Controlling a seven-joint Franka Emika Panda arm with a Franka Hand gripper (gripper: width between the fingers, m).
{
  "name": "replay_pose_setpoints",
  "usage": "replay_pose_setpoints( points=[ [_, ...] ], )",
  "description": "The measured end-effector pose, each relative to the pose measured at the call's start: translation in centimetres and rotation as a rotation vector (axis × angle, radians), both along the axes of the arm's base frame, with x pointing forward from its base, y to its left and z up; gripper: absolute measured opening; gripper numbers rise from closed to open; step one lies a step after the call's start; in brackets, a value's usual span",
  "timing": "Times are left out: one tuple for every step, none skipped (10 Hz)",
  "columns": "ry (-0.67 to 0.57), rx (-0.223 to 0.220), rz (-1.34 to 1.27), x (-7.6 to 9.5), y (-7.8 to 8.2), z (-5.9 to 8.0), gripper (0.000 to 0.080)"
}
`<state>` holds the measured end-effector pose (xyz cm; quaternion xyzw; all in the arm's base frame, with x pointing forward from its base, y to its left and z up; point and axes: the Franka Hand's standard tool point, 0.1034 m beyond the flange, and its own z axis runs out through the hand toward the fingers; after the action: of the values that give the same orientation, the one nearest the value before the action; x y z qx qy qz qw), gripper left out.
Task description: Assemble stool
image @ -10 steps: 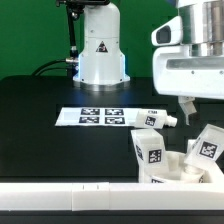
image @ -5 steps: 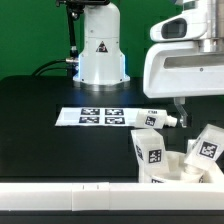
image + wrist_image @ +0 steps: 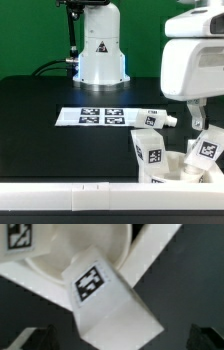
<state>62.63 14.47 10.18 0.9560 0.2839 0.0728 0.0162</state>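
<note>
The stool's white parts lie in a heap at the exterior view's lower right. The round seat (image 3: pixel 180 172) sits low, with one tagged leg (image 3: pixel 150 150) leaning on it at the exterior view's left and another tagged leg (image 3: pixel 207 146) at its right. A third leg (image 3: pixel 158 118) lies by the marker board. My gripper (image 3: pixel 204 116) hangs just above the right-hand leg. In the wrist view that leg (image 3: pixel 105 297) fills the middle. Its end reaches between my fingers (image 3: pixel 38 339), which stand wide apart and clear of it. The gripper (image 3: pixel 122 341) is open.
The marker board (image 3: pixel 100 117) lies flat on the black table, in front of the robot's white base (image 3: pixel 100 50). A long white edge bar (image 3: pixel 70 196) runs along the near side. In the wrist view, a second tagged part (image 3: pixel 20 238) and the seat's curved rim (image 3: pixel 55 260) lie beyond the leg.
The arm's hand has turned about a quarter turn over the right-hand leg. The jaws have stayed wide. No stool part has moved.
</note>
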Motion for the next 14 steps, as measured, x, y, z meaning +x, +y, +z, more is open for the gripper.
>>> replay_pose_setpoints(
  points=[
    [0.002, -0.004, 0.011, 0.0, -0.1, -0.1, 0.0649],
    [0.0, -0.027, 0.094, 0.0, -0.4, -0.1, 0.0649],
    [0.004, -0.047, 0.147, -0.1, -0.4, -0.4, 0.0649],
    [0.017, -0.073, 0.194, -0.5, 0.1, -1.5, 0.0649],
    [0.027, -0.096, 0.304, -0.5, -0.3, -1.9, 0.0649],
    [0.033, -0.107, 0.338, -0.4, -1.2, -2.2, 0.0649],
    [0.038, -0.117, 0.358, -0.4, -1.5, -2.5, 0.0649],
    [0.037, -0.124, 0.375, -0.4, -1.5, -2.5, 0.0649],
    [0.037, -0.123, 0.369, -0.4, -1.6, -2.5, 0.0513],
    [0.037, -0.123, 0.367, -0.4, -1.7, -2.5, 0.0375],
    [0.037, -0.123, 0.367, -0.4, -1.7, -2.5, 0.0375],
    [0.037, -0.123, 0.366, -0.3, -1.7, -2.5, 0.0338],
    [0.037, -0.123, 0.366, -0.3, -1.8, -2.5, 0.0338],
    [0.033, -0.111, 0.31, -0.2, -2.0, -2.4, 0.0338]
  ],
)
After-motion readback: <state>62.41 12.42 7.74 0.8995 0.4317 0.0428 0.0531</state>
